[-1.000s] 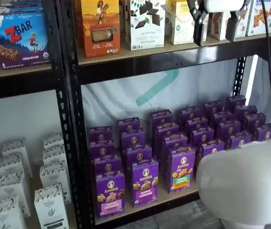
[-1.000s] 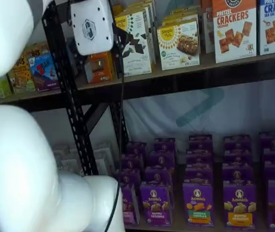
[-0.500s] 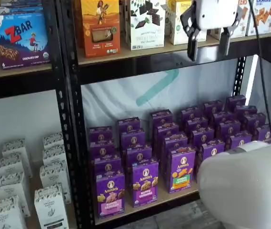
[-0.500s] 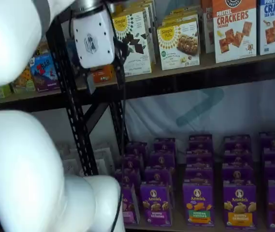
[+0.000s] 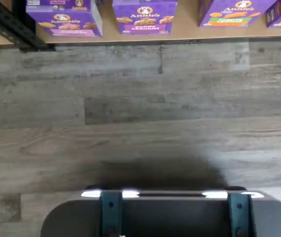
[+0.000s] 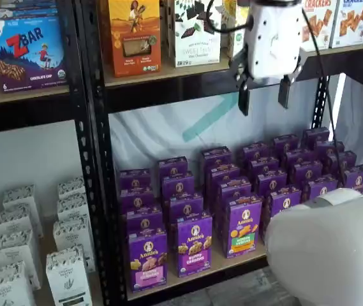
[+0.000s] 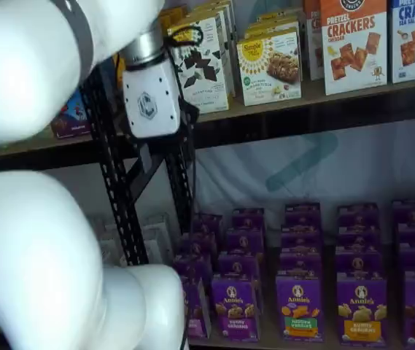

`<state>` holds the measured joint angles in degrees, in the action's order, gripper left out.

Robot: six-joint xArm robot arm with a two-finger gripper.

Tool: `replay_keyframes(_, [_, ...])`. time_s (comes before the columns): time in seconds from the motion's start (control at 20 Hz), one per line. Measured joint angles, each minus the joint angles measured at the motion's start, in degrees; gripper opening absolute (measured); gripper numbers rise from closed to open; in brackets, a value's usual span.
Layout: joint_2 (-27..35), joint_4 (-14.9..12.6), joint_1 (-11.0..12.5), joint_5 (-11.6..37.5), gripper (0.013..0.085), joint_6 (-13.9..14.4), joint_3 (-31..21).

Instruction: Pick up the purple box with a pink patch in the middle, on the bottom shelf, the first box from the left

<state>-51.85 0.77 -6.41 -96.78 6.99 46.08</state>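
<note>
Shelf view: pincer (image 6: 265, 101) open, empty, high above purple box (image 6: 147, 259).

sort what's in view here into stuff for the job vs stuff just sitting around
For the job:
purple box, pink band on its front
bottom shelf
gripper, open, empty, high above the purple rows

Just sitting around:
green-patch box
other purple boxes
ZBar box
white boxes
cracker boxes
</note>
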Motion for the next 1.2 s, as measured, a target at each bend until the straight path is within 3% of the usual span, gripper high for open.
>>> replay_keyframes(0.15, [-0.26,-0.08,-0.42,4.19,0.0850,0.43,-3.82])
replay_keyframes(0.35, [-1.52,1.81,-0.30,11.63,0.0850,0.17,-9.86])
replay_keyframes(0.85, [1.61,-0.19,-4.57,25.09,0.0850,4.51,-20.93])
replay_keyframes(1.2, [7.00,-1.38,-7.77,38.30,0.0850,8.19,-28.25])
